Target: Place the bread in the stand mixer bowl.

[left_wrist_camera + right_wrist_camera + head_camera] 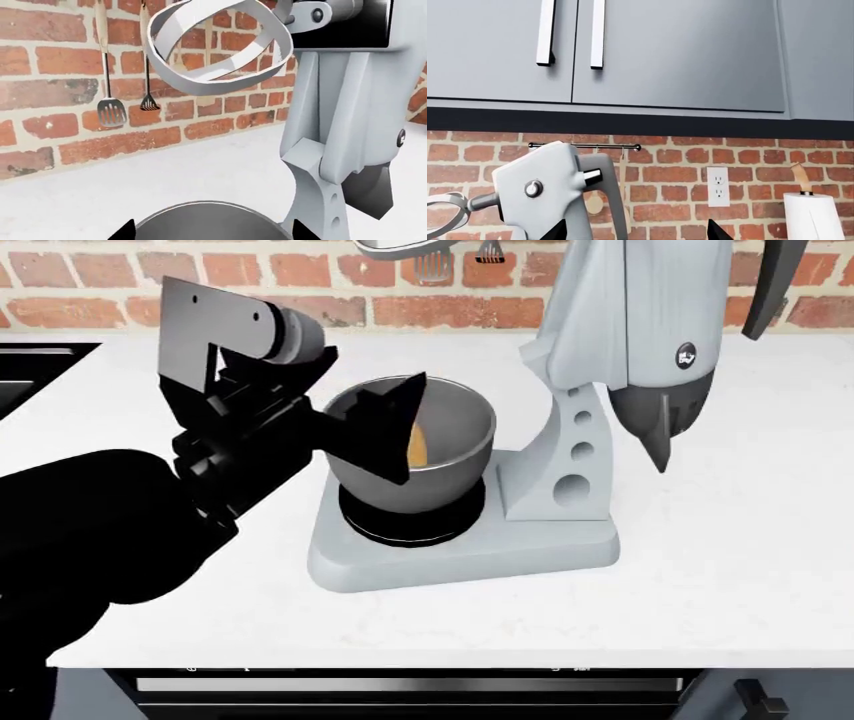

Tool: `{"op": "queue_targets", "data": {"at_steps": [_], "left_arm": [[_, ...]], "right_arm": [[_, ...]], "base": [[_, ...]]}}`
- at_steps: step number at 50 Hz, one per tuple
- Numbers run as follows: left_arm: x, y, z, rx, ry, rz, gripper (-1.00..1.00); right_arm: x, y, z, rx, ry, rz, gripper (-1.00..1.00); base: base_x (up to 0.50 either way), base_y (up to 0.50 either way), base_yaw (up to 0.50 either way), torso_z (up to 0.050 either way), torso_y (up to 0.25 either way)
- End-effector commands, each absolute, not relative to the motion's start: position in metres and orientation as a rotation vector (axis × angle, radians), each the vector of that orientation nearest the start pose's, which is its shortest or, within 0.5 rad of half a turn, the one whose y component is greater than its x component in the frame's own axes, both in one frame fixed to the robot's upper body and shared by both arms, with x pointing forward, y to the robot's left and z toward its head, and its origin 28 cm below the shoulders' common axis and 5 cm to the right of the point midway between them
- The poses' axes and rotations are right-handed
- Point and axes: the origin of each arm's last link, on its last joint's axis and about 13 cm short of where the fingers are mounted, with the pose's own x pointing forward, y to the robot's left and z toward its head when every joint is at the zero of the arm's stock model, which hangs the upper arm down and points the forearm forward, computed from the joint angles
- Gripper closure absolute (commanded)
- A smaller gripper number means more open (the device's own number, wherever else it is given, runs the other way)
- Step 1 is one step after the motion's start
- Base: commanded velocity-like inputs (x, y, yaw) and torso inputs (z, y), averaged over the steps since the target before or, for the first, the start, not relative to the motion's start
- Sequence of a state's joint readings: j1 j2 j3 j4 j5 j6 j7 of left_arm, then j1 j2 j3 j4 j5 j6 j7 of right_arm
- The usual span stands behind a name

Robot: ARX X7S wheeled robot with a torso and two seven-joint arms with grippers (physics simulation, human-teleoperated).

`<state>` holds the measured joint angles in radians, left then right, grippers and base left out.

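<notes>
Left gripper (380, 430) hangs at centre frame over the stand mixer bowl (461, 455), jaws spread, the bread (418, 447) apparently already inside, and a careless pull-out could clip the rim and drag the bowl.

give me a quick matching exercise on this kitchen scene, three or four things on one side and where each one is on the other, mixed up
Things
1. golden-tan bread chunk
2. deep dark-grey metal mixer bowl
3. slotted metal spatula
4. white paper towel roll

Places
a. hanging on the red brick wall
b. on the light-grey stand mixer's base
c. beside the white wall socket
d. inside the bowl

Pairs: 1-d, 2-b, 3-a, 4-c
</notes>
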<state>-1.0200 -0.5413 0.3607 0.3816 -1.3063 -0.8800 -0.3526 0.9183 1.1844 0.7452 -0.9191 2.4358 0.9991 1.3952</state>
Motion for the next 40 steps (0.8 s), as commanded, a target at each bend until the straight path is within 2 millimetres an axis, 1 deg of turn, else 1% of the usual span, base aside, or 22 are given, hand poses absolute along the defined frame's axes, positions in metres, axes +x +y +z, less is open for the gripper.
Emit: {"op": "queue_targets", "data": {"at_steps": [1, 5, 13, 17, 18, 19, 20, 21, 22, 26, 28, 30, 33, 34, 37, 38, 40], "left_arm": [[0.263, 0.208, 0.283, -0.105, -0.103, -0.597, -1.0], [0.26, 0.209, 0.286, -0.134, -0.128, -0.597, -1.0], [0.25, 0.21, 0.286, -0.098, -0.122, -0.57, -1.0], [0.237, 0.212, 0.285, -0.092, -0.123, -0.536, -1.0], [0.231, 0.214, 0.284, -0.065, -0.124, -0.489, -1.0], [0.228, 0.215, 0.284, -0.08, -0.121, -0.478, -1.0], [0.223, 0.217, 0.282, -0.047, -0.111, -0.409, -1.0], [0.22, 0.218, 0.282, -0.054, -0.113, -0.412, -1.0], [0.215, 0.22, 0.283, -0.049, -0.131, -0.355, -1.0], [0.199, 0.227, 0.286, -0.059, -0.181, -0.264, -1.0], [0.188, 0.23, 0.289, -0.064, -0.214, -0.233, -1.0], [0.184, 0.232, 0.29, -0.075, -0.223, -0.216, -1.0], [0.173, 0.236, 0.29, -0.051, -0.235, -0.182, -1.0], [0.167, 0.239, 0.288, -0.04, -0.254, -0.138, -1.0], [0.159, 0.243, 0.288, -0.045, -0.276, -0.109, -1.0], [0.15, 0.248, 0.289, -0.057, -0.297, -0.092, -1.0], [0.141, 0.253, 0.292, -0.063, -0.358, -0.033, -1.0]], "right_arm": [[0.062, -0.176, 0.334, -0.043, -0.533, -0.132, -1.0], [0.063, -0.176, 0.334, -0.044, -0.532, -0.132, -1.0], [0.063, -0.176, 0.334, -0.042, -0.531, -0.13, -1.0], [0.063, -0.176, 0.333, -0.04, -0.529, -0.131, -1.0], [0.063, -0.176, 0.333, -0.04, -0.529, -0.132, -1.0], [0.063, -0.176, 0.333, -0.04, -0.529, -0.132, -1.0], [0.063, -0.176, 0.332, -0.039, -0.529, -0.133, -1.0], [0.063, -0.176, 0.332, -0.038, -0.528, -0.133, -1.0], [0.063, -0.176, 0.332, -0.038, -0.528, -0.134, -1.0], [0.064, -0.176, 0.331, -0.037, -0.525, -0.134, -1.0], [0.064, -0.176, 0.33, -0.035, -0.523, -0.132, -1.0], [0.064, -0.176, 0.33, -0.036, -0.523, -0.133, -1.0], [0.064, -0.176, 0.328, -0.032, -0.52, -0.134, -1.0], [0.063, -0.177, 0.328, -0.031, -0.519, -0.136, -1.0], [0.063, -0.177, 0.327, -0.031, -0.518, -0.138, -1.0], [0.062, -0.178, 0.326, -0.031, -0.519, -0.143, -1.0], [0.061, -0.179, 0.325, -0.038, -0.526, -0.16, -1.0]], "base": [[0.0, 0.0, 0.0, 0.0, 0.0], [0.0, 0.0, 0.0, 0.0, 0.0], [0.0, 0.0, 0.0, 0.0, 0.0], [0.0, 0.0, 0.0, 0.0, 0.0], [0.0, 0.0, 0.0, 0.0, 0.0], [0.0, 0.0, 0.0, 0.0, 0.0], [0.0, 0.0, 0.0, 0.0, 0.0], [0.0, 0.0, 0.0, 0.0, 0.0], [0.0, 0.0, 0.0, 0.0, 0.0], [0.0, 0.0, 0.0, 0.0, 0.0], [0.0, 0.0, 0.0, 0.0, 0.0], [0.0, 0.0, 0.0, 0.0, 0.0], [0.0, 0.0, 0.0, 0.0, 0.0], [0.0, 0.0, 0.0, 0.0, 0.0], [0.0, 0.0, 0.0, 0.0, 0.0], [0.0, 0.0, 0.0, 0.0, 0.0], [0.0, 0.0, 0.0, 0.0, 0.0]]}}
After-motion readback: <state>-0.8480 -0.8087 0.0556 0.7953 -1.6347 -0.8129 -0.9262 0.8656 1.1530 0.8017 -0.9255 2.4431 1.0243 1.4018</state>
